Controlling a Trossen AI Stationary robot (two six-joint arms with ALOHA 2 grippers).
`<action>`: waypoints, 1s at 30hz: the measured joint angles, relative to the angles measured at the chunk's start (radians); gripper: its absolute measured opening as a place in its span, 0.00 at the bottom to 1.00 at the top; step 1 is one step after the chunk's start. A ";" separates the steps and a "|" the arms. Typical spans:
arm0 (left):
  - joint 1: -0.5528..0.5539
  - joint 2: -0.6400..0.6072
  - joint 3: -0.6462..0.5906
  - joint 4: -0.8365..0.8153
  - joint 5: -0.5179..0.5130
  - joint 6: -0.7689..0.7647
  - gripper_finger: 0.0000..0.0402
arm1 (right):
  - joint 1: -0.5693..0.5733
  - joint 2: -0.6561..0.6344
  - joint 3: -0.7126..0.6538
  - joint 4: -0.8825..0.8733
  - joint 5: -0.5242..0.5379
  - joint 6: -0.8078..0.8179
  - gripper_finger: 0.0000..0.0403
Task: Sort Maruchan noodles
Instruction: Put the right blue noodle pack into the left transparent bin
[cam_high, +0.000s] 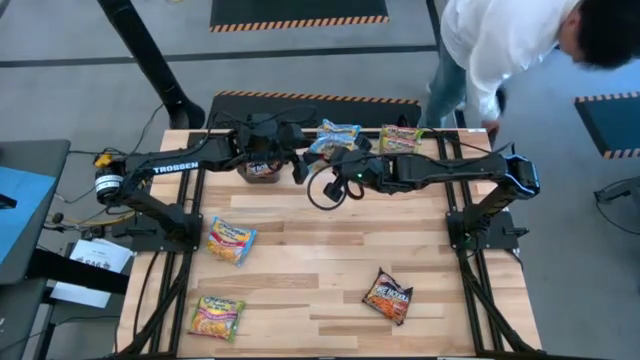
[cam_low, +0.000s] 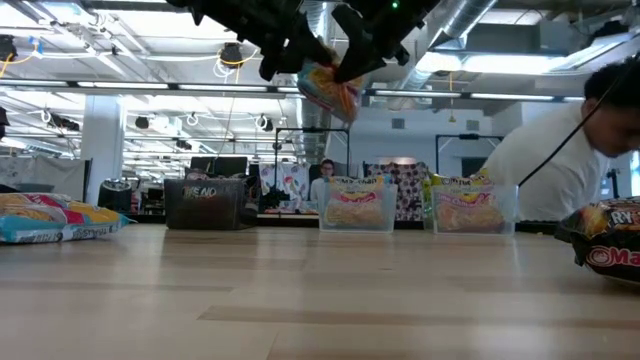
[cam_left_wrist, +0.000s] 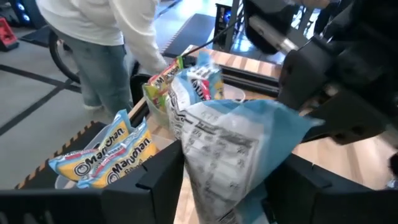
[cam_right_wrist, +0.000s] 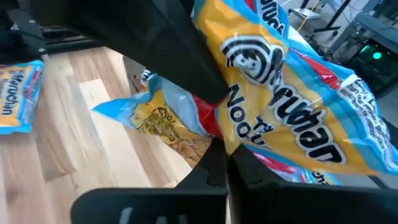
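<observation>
Your desk (cam_high: 330, 250) was pale wood planks, with a person in a white top (cam_high: 500, 40) bending at its far right corner. Along the left side lay a blue-edged packet (cam_high: 231, 240) and, at the near left corner, a green-edged packet (cam_high: 216, 317). Your left gripper (cam_high: 297, 165) and right gripper (cam_high: 333, 163) met above the far edge, both jaws pinching one held blue-edged packet (cam_right_wrist: 280, 106) in the air. Near the right near corner lay a dark packet (cam_high: 388, 296).
</observation>
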 joint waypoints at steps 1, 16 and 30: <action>0.000 0.000 0.000 -0.004 0.000 0.007 0.46 | 0.001 0.000 0.004 -0.004 0.000 0.000 0.01; 0.000 0.000 0.000 -0.030 -0.003 0.099 0.12 | 0.001 0.000 0.008 -0.004 -0.002 -0.010 0.12; 0.056 0.002 0.000 -0.058 0.017 0.128 0.03 | 0.006 -0.121 0.012 -0.032 -0.003 -0.023 0.41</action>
